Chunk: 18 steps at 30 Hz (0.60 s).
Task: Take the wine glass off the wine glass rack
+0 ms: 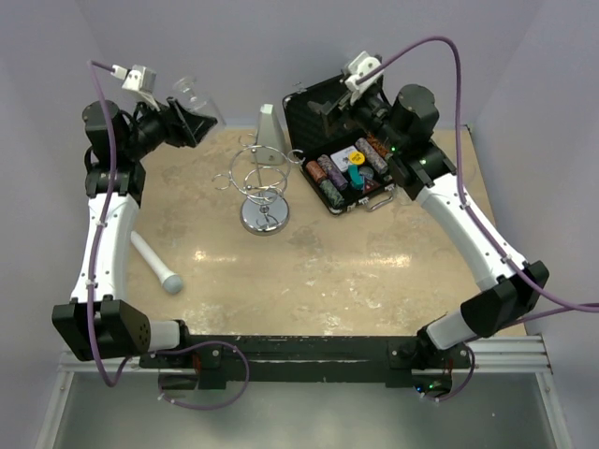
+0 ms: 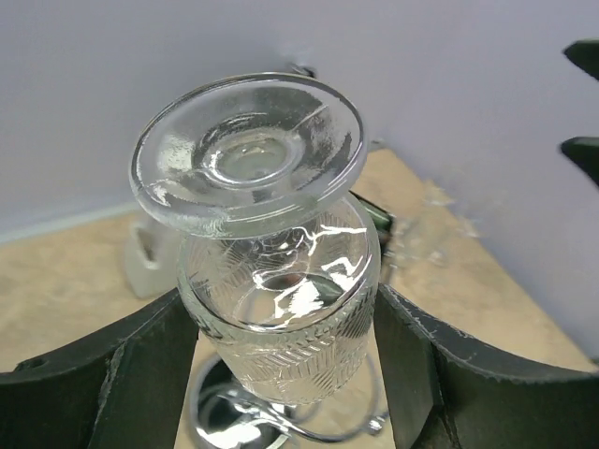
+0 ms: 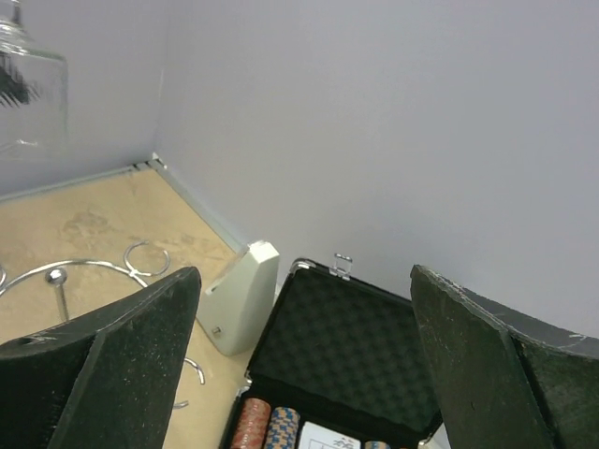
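Observation:
My left gripper is shut on the clear patterned wine glass, its two black fingers pressing the bowl from both sides, foot toward the camera. The glass is held up at the back left, away from the chrome wire rack, which stands on its round mirrored base mid-table. The rack's base and loops show below the glass in the left wrist view. My right gripper is open and empty, raised above the open poker-chip case. The glass also shows at the top left of the right wrist view.
A white wedge-shaped object stands behind the rack. The black case holds several chip stacks and cards. A white cylinder with a blue-grey tip lies at the left near my left arm. Walls close in at back and sides.

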Available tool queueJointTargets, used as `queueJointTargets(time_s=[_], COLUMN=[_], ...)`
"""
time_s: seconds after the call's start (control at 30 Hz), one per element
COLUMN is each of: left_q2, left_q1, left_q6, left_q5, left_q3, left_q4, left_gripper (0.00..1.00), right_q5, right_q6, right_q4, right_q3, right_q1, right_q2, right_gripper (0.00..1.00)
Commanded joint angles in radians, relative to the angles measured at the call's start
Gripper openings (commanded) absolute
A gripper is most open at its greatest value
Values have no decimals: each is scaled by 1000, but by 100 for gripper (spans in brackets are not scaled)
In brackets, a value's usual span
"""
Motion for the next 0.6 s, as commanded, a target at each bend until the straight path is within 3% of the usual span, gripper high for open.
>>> queueJointTargets(time_s=[0.0,0.13,0.33,0.57], left_q2=[-56,-87,-87,-84], left_q1=[0,0,8,11], left_q6=[-307,-366,-404,-491], left_q5=[253,308,423,528], left_q3=[-35,-129,-175,-187], left_q4=[44,142,112,62], left_gripper=[0,0,0,0], right_q5=[45,69,95,193], right_q6=[-209,-356,-494,-554], right_q4=[-16,57,232,312], right_q3=[-9,-157,-386,-417], right_q1=[91,217,422,579], right_q2=[-83,-167,-247,-177], right_gripper=[98,98,98,97])
